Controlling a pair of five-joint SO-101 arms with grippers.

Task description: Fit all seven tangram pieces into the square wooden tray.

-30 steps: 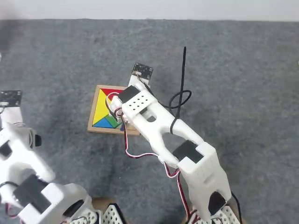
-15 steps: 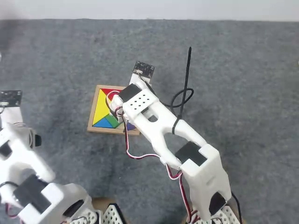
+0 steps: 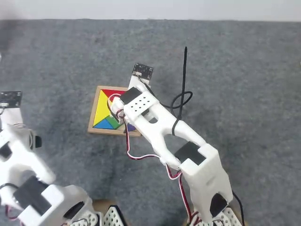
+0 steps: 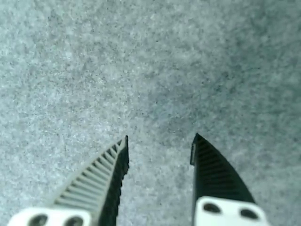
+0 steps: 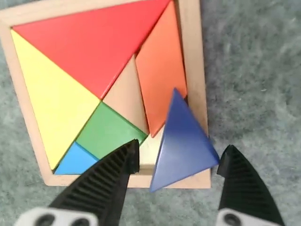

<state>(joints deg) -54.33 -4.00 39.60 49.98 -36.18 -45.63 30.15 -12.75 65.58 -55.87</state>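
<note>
Dark blue triangular piece (image 5: 183,136) lying askew across square wooden tray (image 5: 192,56) rim; right gripper (image 5: 181,149) straddling it, jaws gaping.

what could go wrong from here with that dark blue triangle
1. The dark blue triangle lies tilted across the rim of the tray, not seated. A push from the open right gripper might slide it off onto the carpet.
2. Its tip overlaps the orange piece, so pressing down could tip or shift that neighbour.
3. One of the fingers sits at the corner of the green piece. Closing may nudge it.
</note>
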